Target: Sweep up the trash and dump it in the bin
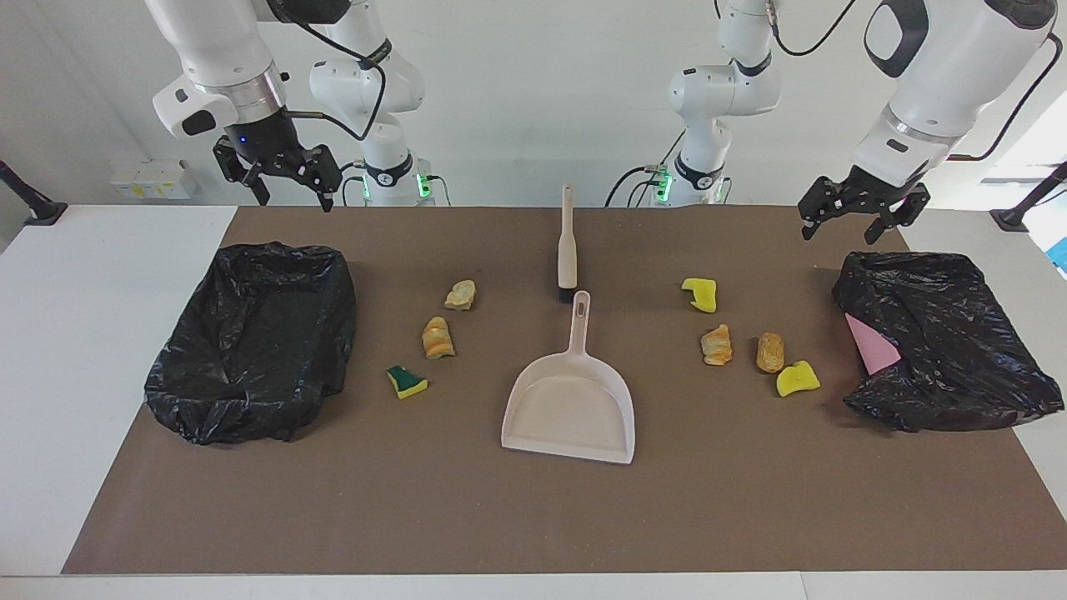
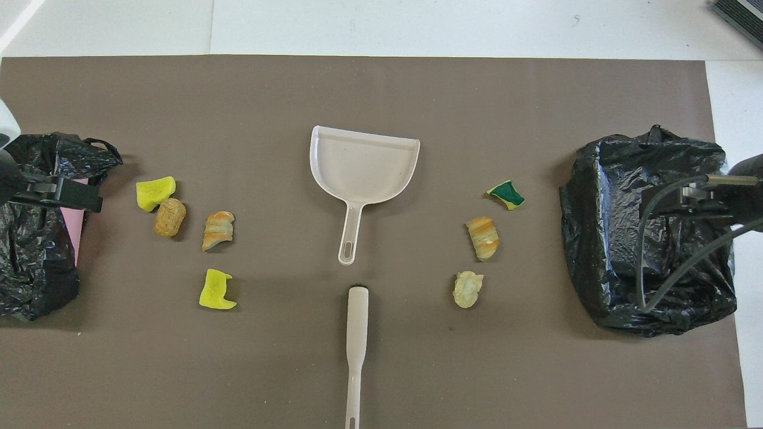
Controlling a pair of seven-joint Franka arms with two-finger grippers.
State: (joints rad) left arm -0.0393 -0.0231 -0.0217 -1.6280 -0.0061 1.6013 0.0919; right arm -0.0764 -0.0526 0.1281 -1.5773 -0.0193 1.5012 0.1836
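Observation:
The trash lies on the brown mat on either side of a beige dustpan (image 1: 571, 400) (image 2: 363, 164). Toward the right arm's end are a pale lump (image 1: 460, 294), a bread lump (image 1: 438, 337) and a green-backed sponge (image 1: 406, 382). Toward the left arm's end are a yellow sponge (image 1: 700, 294), a bread lump (image 1: 717, 345), a brown lump (image 1: 769, 352) and another yellow sponge (image 1: 798, 378). A beige brush (image 1: 567, 246) (image 2: 356, 345) lies nearer to the robots than the dustpan. My right gripper (image 1: 296, 198) hangs open and empty above one bin (image 1: 254, 342). My left gripper (image 1: 854, 225) hangs open and empty above the other bin (image 1: 942, 342).
Both bins are lined with black bags and stand at the two ends of the mat (image 2: 381, 89). The pink side of the bin shows past its bag at the left arm's end. White table borders the mat.

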